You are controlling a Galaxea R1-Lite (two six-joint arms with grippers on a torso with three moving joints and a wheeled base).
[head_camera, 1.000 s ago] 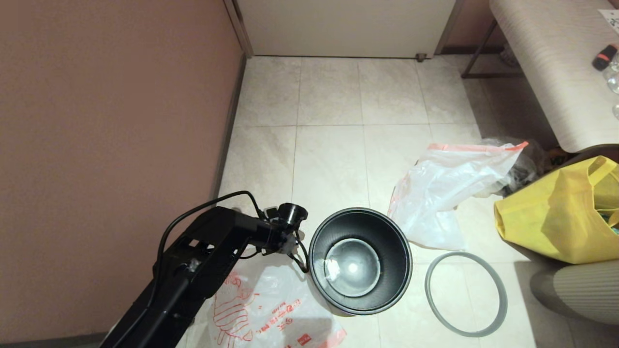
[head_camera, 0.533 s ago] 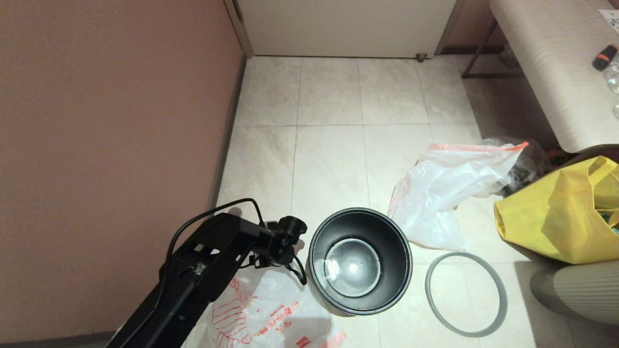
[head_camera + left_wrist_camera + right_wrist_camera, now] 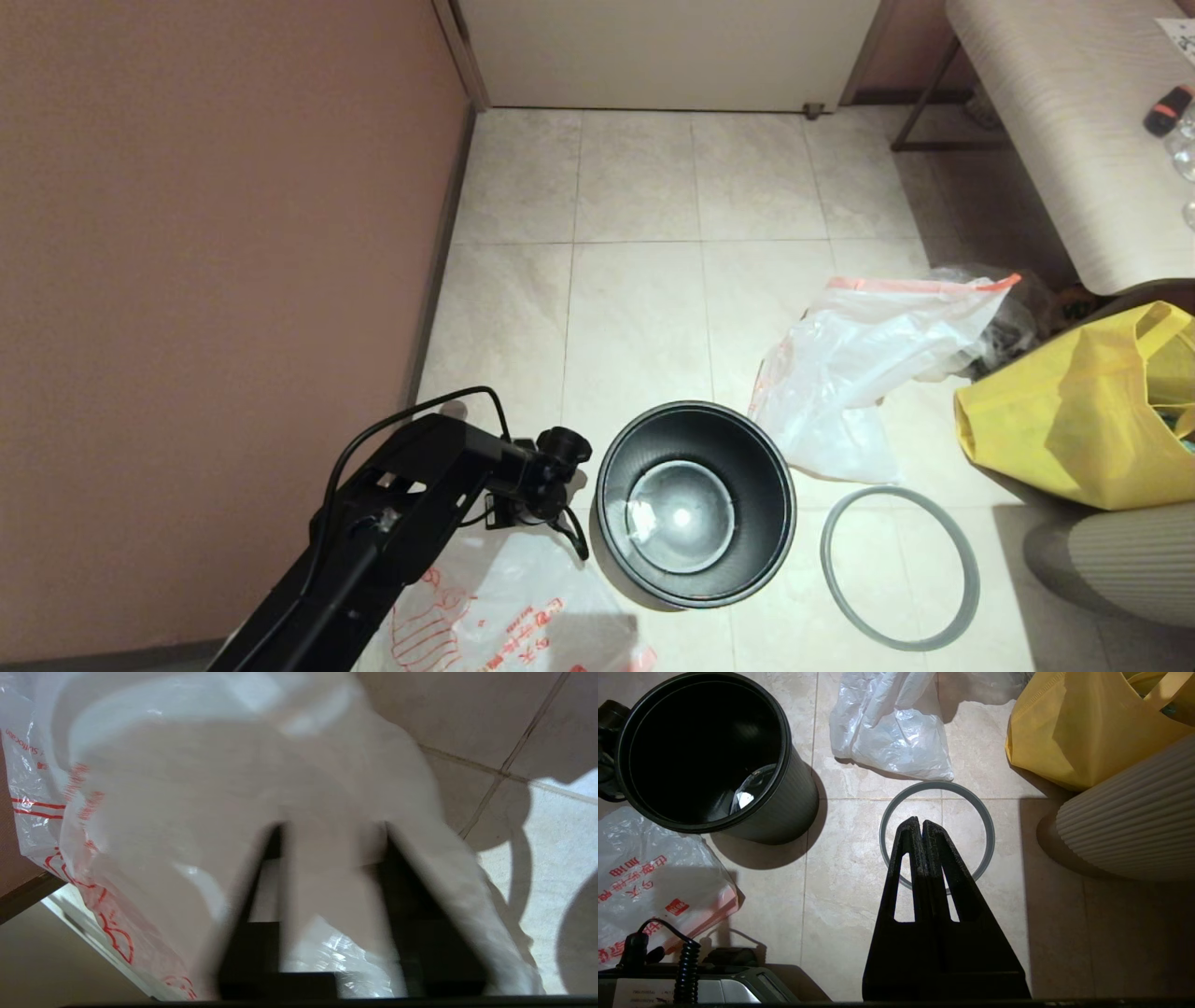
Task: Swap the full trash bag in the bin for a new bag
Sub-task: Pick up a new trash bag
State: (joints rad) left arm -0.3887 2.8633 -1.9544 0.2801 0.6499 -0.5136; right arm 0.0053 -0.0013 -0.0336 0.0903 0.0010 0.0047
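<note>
The bin stands unlined on the tile floor, a small scrap on its bottom. Its grey ring rim lies loose on the floor to its right. The full trash bag lies slumped behind the ring, orange-red hem up. The new bag, with its red cartoon print, lies flat to the left of the bin under my left wrist. My left gripper is down in the new bag, jaws still apart with plastic bunched between and draped over them. My right gripper hangs shut and empty above the ring.
A yellow fabric tote and a ribbed pale object stand at the right. A bench runs along the far right and a brown wall bounds the left. Open tiles lie behind the bin.
My left wrist has drawn back a little toward me and its jaws have narrowed onto the plastic. The new bag has slid toward the near edge. The right gripper has stayed shut.
</note>
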